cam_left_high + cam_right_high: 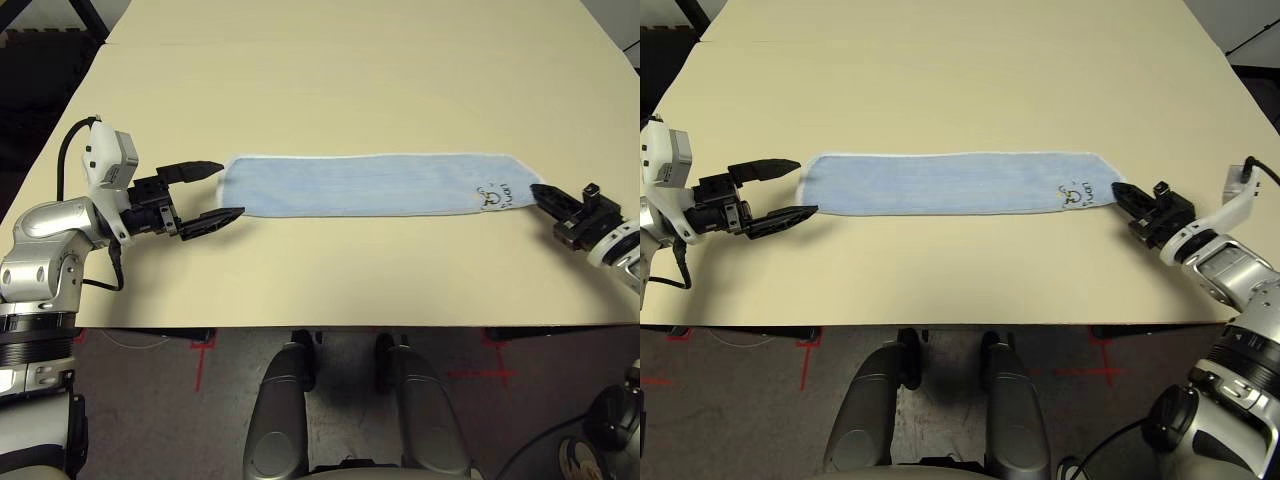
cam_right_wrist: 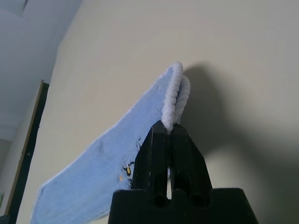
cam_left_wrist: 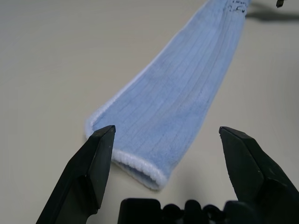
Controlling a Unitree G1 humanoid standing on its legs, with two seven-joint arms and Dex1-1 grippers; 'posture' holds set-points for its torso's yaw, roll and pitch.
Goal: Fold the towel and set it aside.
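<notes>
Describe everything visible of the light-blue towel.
The light-blue terry towel with white stitched edging lies on the pale yellow tabletop, folded into a long, narrow strip running left to right. Doubled white edging shows at both ends. Near its right end are dark lettering and a small drawing with orange touches. The black right gripper is shut on that end; the black left gripper stands open at the other.

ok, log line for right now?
towel: folded into strip | left gripper: open, at one end | right gripper: jaws shut on other end
</notes>
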